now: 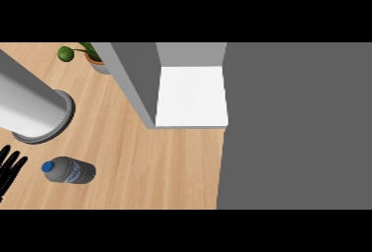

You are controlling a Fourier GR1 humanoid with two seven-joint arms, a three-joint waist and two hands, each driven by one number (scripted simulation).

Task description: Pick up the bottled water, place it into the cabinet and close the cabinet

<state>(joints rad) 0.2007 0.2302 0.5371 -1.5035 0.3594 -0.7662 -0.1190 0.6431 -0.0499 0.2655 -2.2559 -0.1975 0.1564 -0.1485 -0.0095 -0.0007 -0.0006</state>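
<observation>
The bottled water [68,171], a grey bottle with a blue cap, stands upright on the wooden counter [160,162] at the lower left. My left hand [9,170] shows at the left edge beside the bottle, fingers straight and apart from it, holding nothing. The cabinet [190,96] stands open at the middle top, with a white floor inside and its grey door [132,81] swung out toward the right. My right hand does not show.
A tall white cylinder on a grey round base [33,106] stands at the upper left. A potted plant [85,55] sits to the left of the cabinet. A large dark grey surface [298,128] fills the right side.
</observation>
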